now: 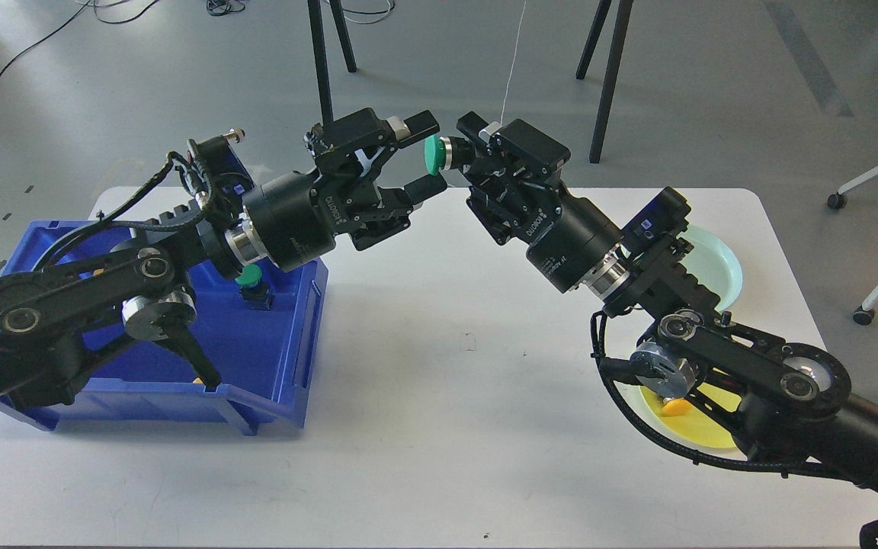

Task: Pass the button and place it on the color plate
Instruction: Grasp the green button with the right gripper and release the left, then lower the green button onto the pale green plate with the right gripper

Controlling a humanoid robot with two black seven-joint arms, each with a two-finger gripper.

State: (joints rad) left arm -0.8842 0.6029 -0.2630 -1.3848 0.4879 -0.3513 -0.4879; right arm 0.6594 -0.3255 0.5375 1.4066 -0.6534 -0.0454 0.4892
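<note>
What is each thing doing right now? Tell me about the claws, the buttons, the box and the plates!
Left claw: open, fingers spread around the button's green cap.
Right claw: shut on the green button.
Green button: held in the air between both claws.
Second green button: sitting in the blue bin.
Blue bin: open-topped, on the table.
Pale green plate: partly hidden by the right arm.
Yellow plate: holds an orange piece.

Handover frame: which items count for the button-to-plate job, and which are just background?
Job: green button held by right tool; left tool open; blue bin; pale green plate; yellow plate.
Background: chair wheels; floor cables.
</note>
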